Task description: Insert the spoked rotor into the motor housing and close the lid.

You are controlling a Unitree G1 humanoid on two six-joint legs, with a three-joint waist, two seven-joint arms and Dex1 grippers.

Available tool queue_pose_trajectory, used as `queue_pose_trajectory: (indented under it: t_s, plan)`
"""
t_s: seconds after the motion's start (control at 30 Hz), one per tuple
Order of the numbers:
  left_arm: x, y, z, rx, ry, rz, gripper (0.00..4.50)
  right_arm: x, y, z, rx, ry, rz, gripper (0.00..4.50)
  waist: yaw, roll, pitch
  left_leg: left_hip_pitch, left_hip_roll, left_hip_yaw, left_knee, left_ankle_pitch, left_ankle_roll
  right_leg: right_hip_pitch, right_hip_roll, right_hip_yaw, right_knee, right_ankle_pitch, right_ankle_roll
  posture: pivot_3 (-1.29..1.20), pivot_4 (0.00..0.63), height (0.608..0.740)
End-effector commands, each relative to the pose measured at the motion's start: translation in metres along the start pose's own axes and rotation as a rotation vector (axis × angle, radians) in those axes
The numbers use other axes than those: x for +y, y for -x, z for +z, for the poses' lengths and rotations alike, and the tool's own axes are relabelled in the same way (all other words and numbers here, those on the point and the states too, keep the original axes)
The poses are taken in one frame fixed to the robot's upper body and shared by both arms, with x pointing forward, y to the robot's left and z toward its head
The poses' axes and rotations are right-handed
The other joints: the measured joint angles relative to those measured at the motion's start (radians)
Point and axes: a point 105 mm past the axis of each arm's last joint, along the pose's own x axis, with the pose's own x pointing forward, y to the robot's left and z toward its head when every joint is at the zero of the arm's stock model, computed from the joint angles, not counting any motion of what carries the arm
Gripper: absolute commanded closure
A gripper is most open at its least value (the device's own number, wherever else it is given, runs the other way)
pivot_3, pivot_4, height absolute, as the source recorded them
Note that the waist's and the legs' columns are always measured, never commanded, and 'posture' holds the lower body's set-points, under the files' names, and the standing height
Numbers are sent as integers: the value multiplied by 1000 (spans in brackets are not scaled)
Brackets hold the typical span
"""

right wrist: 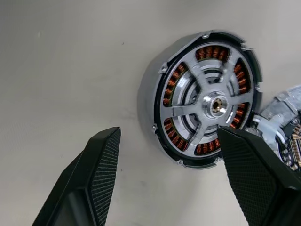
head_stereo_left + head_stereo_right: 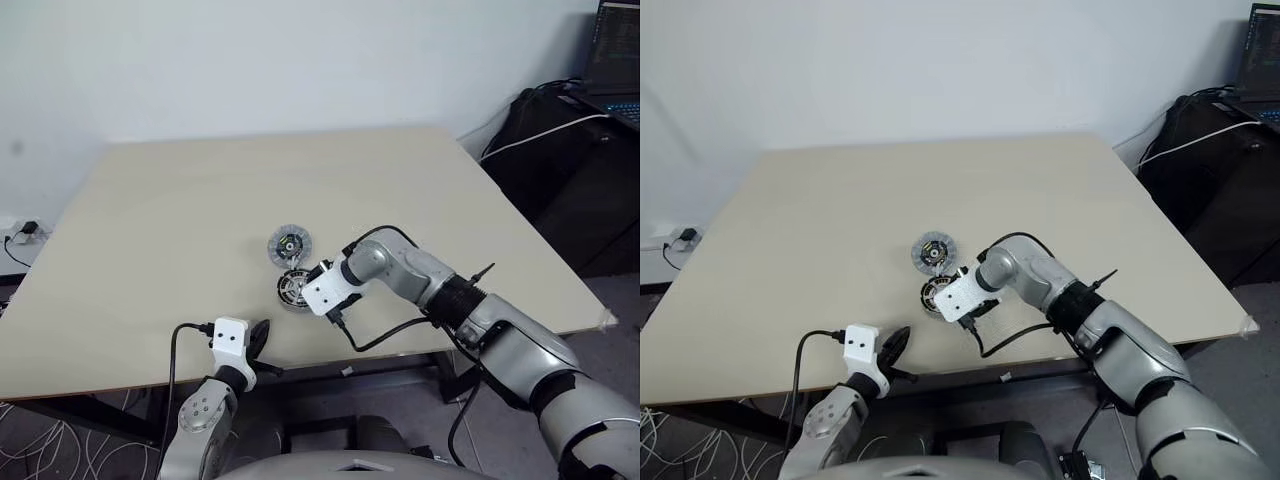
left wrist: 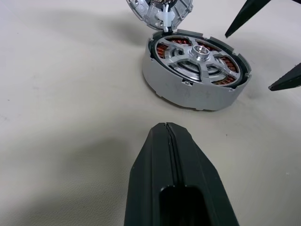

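Observation:
The motor housing (image 1: 157,94) lies flat on the beige table (image 2: 200,200), its copper windings showing. The spoked rotor (image 1: 214,104) sits inside it, silver spokes running to a central hub. Just behind it, touching its rim, rests the lid (image 2: 289,244), a silver-grey disc with its dark-centred face up. My right gripper (image 1: 169,136) points steeply down beside the housing, open, both fingertips to the right of the rim and nothing held. My left gripper (image 3: 167,136) is shut and empty near the table's front edge, short of the housing.
The table's front edge (image 2: 300,370) runs just below the left gripper. A black case (image 2: 570,150) with a white cable and a laptop (image 2: 618,50) stands off the table at the right. A socket sits on the wall at the left.

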Motion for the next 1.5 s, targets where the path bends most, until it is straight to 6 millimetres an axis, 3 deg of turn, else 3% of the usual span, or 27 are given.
queue_pose_trajectory:
  t_s: [0.03, 0.5, 1.0, 1.1, 1.4, 1.5]
  plan:
    - [-4, -2, 12, -57, 1, -6, 4500, -10, 6, -1, 30, 104, -2, 983, 0, 0, 0, 0, 0, 0, 0, 0, 0, 0, 0, 0, 0, 0, 0, 0, 0, 740]
    - [-5, -2, 12, -70, 15, 5, 4500, -7, 3, -8, 56, 208, 85, 983, 0, 0, 0, 1, 0, 0, 0, 1, -1, 0, 0, 0, 1, 1, -2, 0, 0, 740]
    - [-6, -1, 12, -78, 24, 12, 4500, -16, -6, -5, 79, 265, 106, 983, -2, 0, 0, 3, 0, 0, 0, 1, -2, 1, 1, 1, 3, 1, -3, 0, 0, 740]
    - [-6, -1, 12, -79, 26, 16, 4500, -12, -6, -6, 78, 266, 127, 1578, -2, 0, 0, 3, 0, 0, 0, 1, -2, 1, 1, 1, 3, 1, -3, 0, 0, 740]
    - [-7, -2, 12, -79, 26, 7, 4500, -4, -6, -9, 70, 247, 143, 4391, 1, 1, -1, 5, 0, -1, 0, 1, -2, 3, 1, 0, 3, 1, -4, 0, 0, 740]
    - [-7, -2, 12, -80, 23, 3, 4500, -3, -7, -9, 67, 243, 141, 4394, -1, 1, -1, 5, 0, 0, 0, 1, -2, 3, 1, 1, 4, 1, -4, 0, 0, 740]
